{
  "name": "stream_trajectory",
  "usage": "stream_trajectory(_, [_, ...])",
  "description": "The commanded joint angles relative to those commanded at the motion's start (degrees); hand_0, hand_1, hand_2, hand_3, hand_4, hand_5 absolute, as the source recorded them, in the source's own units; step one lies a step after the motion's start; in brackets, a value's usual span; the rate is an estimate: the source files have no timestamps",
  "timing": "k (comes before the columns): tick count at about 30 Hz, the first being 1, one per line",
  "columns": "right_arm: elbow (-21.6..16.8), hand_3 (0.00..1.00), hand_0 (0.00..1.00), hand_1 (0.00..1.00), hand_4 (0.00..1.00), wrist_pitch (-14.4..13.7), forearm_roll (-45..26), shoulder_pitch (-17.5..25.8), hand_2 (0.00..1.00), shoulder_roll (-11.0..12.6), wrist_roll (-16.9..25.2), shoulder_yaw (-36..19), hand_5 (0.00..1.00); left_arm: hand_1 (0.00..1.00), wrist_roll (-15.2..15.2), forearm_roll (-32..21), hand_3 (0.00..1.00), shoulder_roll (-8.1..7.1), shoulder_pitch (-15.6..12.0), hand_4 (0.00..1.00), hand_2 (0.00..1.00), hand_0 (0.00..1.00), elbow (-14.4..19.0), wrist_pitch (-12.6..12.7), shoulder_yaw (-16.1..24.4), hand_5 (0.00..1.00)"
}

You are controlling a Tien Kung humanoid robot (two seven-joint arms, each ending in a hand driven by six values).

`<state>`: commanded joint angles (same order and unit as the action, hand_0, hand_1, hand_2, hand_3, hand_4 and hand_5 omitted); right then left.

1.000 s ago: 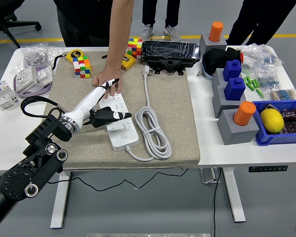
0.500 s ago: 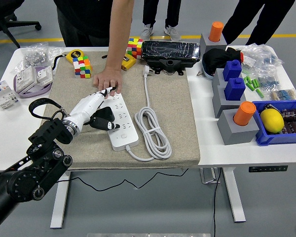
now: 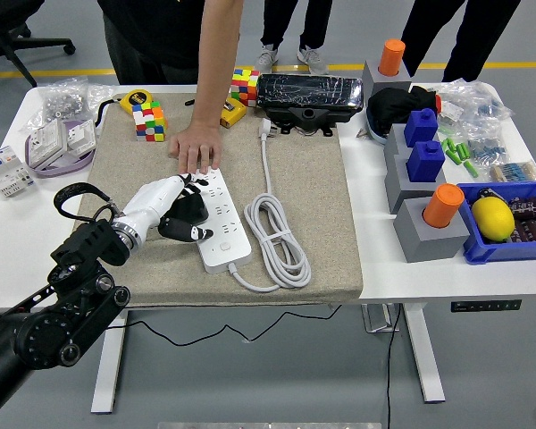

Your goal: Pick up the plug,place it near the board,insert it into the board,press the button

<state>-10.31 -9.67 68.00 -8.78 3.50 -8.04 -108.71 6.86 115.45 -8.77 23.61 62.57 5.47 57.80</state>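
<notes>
A white power strip (image 3: 223, 225) lies slanted on the beige mat (image 3: 313, 206). Its cord (image 3: 277, 234) coils to the right and runs up to the white plug (image 3: 266, 130), which lies loose near the mat's far edge. My left hand (image 3: 180, 211) rests over the strip's left side, its white and black fingers curled in and holding nothing. A person's hand (image 3: 195, 146) reaches down from the far side and presses flat on the strip's far end. My right arm does not show.
Two colourful cubes (image 3: 147, 119) (image 3: 245, 85), a yellow tape measure (image 3: 136, 98) and a black wrapped box (image 3: 308, 96) line the far edge. Grey blocks with blue and orange pieces (image 3: 429, 192) and a blue bin with a lemon (image 3: 496, 217) stand at the right. Bagged sockets (image 3: 58, 134) lie at the left.
My left hand has pulled back towards me from the strip's far end, and its outstretched finger has curled in. The person's hand stays on the strip.
</notes>
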Motion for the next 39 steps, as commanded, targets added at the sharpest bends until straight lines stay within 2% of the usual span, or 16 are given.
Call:
stream_trajectory(2, [0.0, 0.777, 0.803, 0.745, 0.998, 0.0, -0.1, 0.0, 0.734, 0.0, 0.0, 0.1, 0.998, 0.648, 0.2, 0.1, 0.739, 0.01, 0.1, 0.998, 0.67, 0.652, 0.0, 0.3, -0.1, 0.081])
stream_trajectory(3, [0.0, 0.777, 0.803, 0.745, 0.998, 0.0, -0.1, 0.0, 0.735, 0.0, 0.0, 0.1, 0.998, 0.586, 0.2, 0.0, 0.629, 0.01, 0.2, 0.998, 0.619, 0.569, 0.0, 0.5, -0.1, 0.08])
stream_trajectory(8, [0.0, 0.777, 0.803, 0.745, 0.998, -0.1, -0.3, -0.1, 0.735, 0.1, -0.1, 0.2, 0.998, 0.586, 0.5, 0.2, 0.629, 0.0, 0.4, 0.998, 0.619, 0.569, -0.4, 0.9, -0.1, 0.08])
stream_trajectory(9, [0.0, 0.777, 0.803, 0.745, 0.998, -0.1, -0.3, -0.1, 0.735, 0.1, 0.0, 0.2, 0.998, 0.569, 0.5, 0.2, 0.587, -0.01, 0.5, 0.998, 0.604, 0.536, -0.4, 1.0, -0.1, 0.069])
stream_trajectory(20, [0.0, 0.777, 0.803, 0.745, 0.998, 0.1, -0.6, -0.3, 0.735, 0.2, 0.1, 0.4, 0.998, 0.565, 1.7, 1.4, 0.57, -0.34, 1.1, 0.998, 0.587, 0.533, -0.8, 0.2, 0.2, 0.061])
stream_trajectory(21, [0.0, 0.777, 0.803, 0.745, 0.998, 0.1, -0.6, -0.3, 0.734, 0.2, 0.1, 0.3, 0.998, 0.559, 1.8, 1.5, 0.561, -0.36, 1.2, 0.957, 0.575, 0.557, -0.7, 0.0, 0.2, 0.015])
stream_trajectory(26, [0.0, 0.777, 0.803, 0.745, 0.998, 0.1, -0.5, -0.3, 0.734, 0.3, 0.1, 0.2, 0.998, 0.559, 2.5, 2.1, 0.561, -0.35, 1.2, 0.957, 0.575, 0.557, -0.7, -0.5, 0.2, 0.015])
stream_trajectory(27, [0.0, 0.777, 0.803, 0.745, 0.998, 0.1, -0.5, -0.3, 0.735, 0.3, 0.1, 0.2, 0.998, 0.547, 2.5, 2.2, 0.567, -0.33, 1.3, 0.871, 0.56, 0.581, -0.7, -0.5, 0.2, 0.002])
stream_trajectory(38, [0.0, 0.778, 0.803, 0.744, 0.998, 0.1, -0.4, -0.3, 0.735, 0.3, 0.1, 0.0, 0.998, 0.519, 3.4, 4.6, 0.563, -0.3, 1.4, 0.864, 0.532, 0.567, -0.4, -1.8, 0.6, 0.002])
stream_trajectory(39, [0.0, 0.777, 0.803, 0.745, 0.998, 0.1, -0.5, -0.3, 0.735, 0.3, 0.1, 0.1, 0.998, 0.49, 3.4, 4.8, 0.563, -0.32, 1.4, 0.852, 0.526, 0.554, -0.3, -1.9, 0.7, 0.002])
